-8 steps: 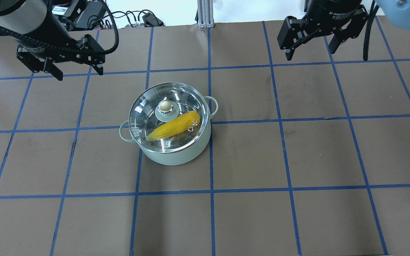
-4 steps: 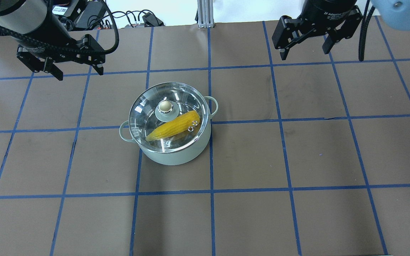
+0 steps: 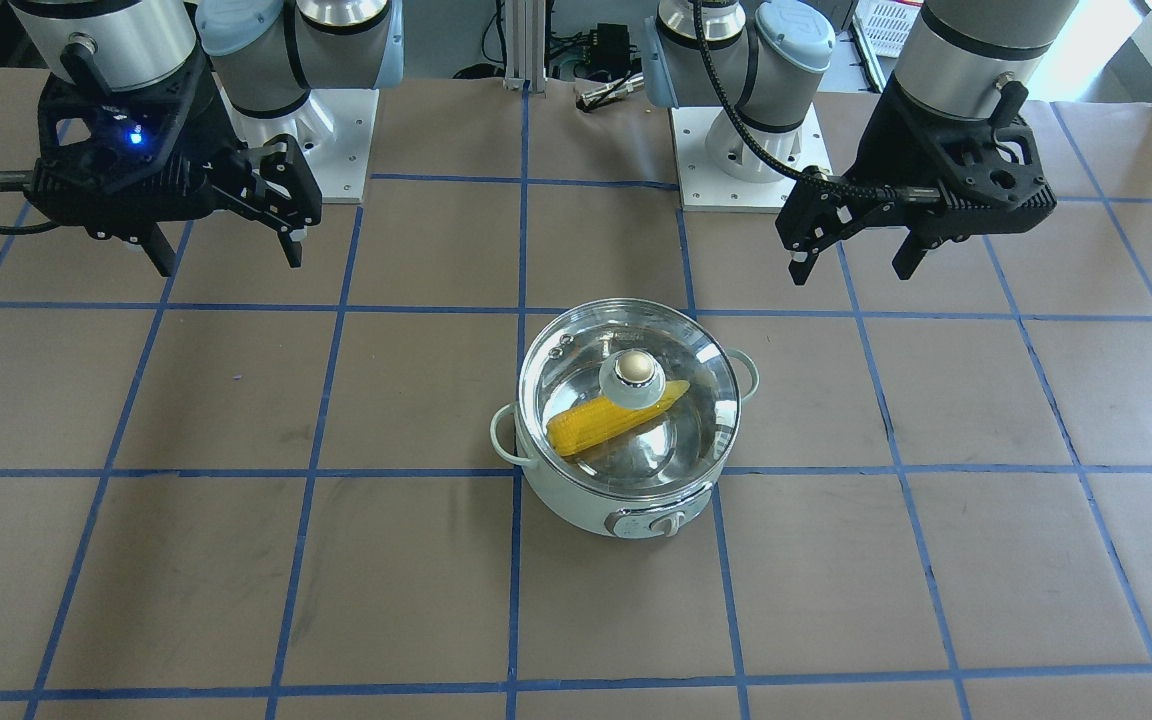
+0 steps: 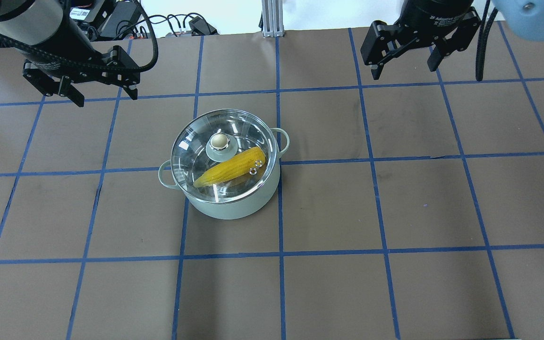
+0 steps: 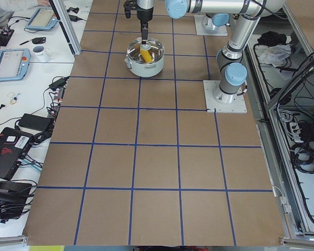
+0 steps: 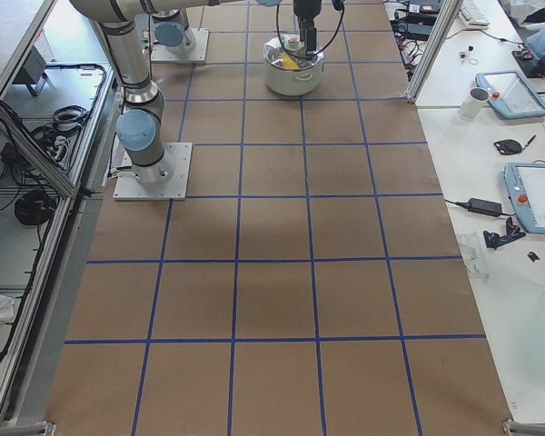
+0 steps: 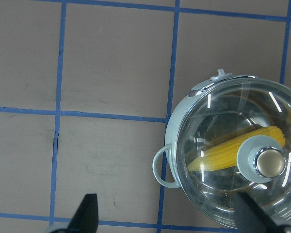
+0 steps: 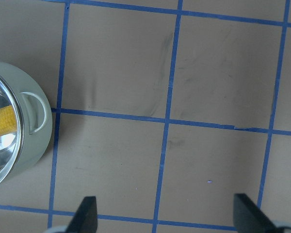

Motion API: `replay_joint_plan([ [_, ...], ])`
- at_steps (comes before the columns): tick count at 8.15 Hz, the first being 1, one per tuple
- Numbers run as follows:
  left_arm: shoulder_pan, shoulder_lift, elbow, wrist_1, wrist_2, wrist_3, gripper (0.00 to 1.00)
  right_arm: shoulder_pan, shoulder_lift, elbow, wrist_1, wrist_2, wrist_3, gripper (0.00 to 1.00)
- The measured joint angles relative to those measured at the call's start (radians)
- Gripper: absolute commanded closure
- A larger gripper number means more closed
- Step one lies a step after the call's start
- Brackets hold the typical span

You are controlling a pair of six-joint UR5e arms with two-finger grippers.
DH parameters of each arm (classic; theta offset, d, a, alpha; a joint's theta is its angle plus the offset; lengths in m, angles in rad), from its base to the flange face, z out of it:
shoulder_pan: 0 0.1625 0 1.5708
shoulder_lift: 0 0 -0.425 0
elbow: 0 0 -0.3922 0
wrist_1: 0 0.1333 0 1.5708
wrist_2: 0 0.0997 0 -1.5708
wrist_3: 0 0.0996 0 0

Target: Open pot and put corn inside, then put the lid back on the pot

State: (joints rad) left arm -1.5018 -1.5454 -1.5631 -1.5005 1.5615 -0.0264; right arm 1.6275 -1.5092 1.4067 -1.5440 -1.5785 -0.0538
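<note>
The pale mint pot point(image 4: 227, 203) stands near the table's middle, with the glass lid point(image 4: 191, 141) seated on it and its beige knob point(image 4: 219, 140) on top. The yellow corn point(image 4: 232, 167) lies inside, seen through the glass. The front view shows the pot point(image 3: 576, 505), the lid point(image 3: 701, 385) and the corn point(image 3: 581, 432). My left gripper point(image 4: 106, 97) is open and empty, raised behind and left of the pot. My right gripper point(image 4: 404, 70) is open and empty, raised far back right. The left wrist view looks down on the pot point(image 7: 177, 131) and the corn point(image 7: 218, 153).
The brown table surface carries a blue tape grid point(image 4: 279, 236). Cables and a metal post point(image 4: 269, 19) sit at the table's far edge. Both arm bases point(image 3: 746, 150) stand behind the pot in the front view. The pot's side handle point(image 8: 35, 112) shows in the right wrist view.
My right gripper has drifted slightly to the left, still open. The left gripper, pot, lid and corn have not moved.
</note>
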Motion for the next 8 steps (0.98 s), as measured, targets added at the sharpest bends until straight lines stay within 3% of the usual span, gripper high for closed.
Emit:
replay_joint_plan([
  [8, -0.001, 0.000, 0.000, 0.003, -0.001, 0.004, 0.00, 0.000, 0.005, 0.000, -0.037, 0.001, -0.009, 0.00],
])
